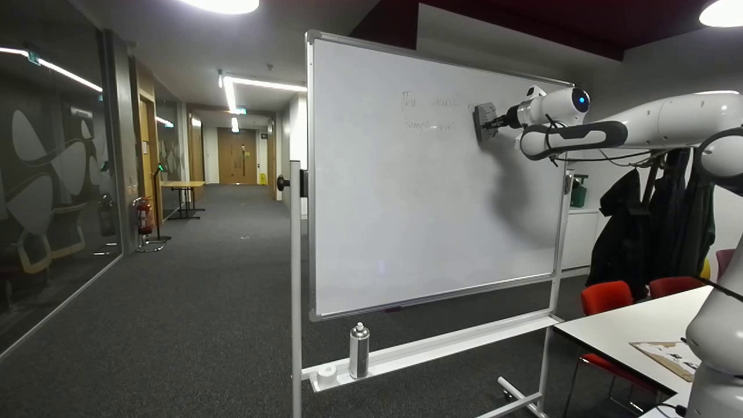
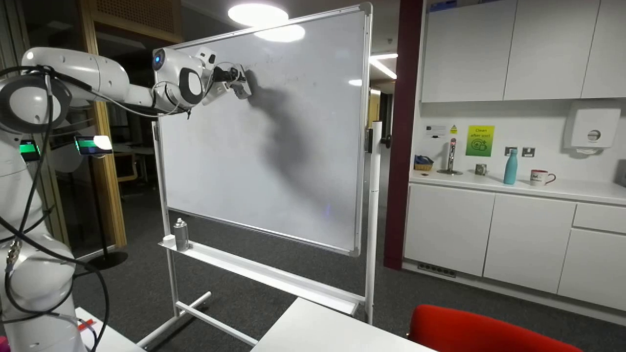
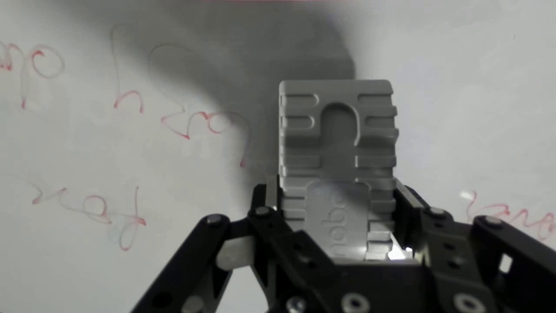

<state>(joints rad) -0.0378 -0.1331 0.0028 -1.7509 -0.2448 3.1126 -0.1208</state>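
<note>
Claw (image 3: 339, 193) clasps grey eraser (image 3: 339, 167) at whiteboard (image 1: 406, 203)

In an exterior view, a silver spray can (image 1: 359, 351) stands on the lower ledge (image 1: 441, 348). Faint handwriting (image 1: 430, 124) marks the upper whiteboard. Next to the right comes the grey eraser, clamped in the claw near the surface; whether it touches, I cannot tell. A red chair (image 1: 606, 297) sits farther right.

A round white ceiling lamp (image 2: 258, 13) glares, mirrored in the glossy silver-framed whiteboard (image 2: 220, 161), and my white jointed arm (image 2: 105, 72) throws soft shadow (image 2: 288, 134)!
</note>
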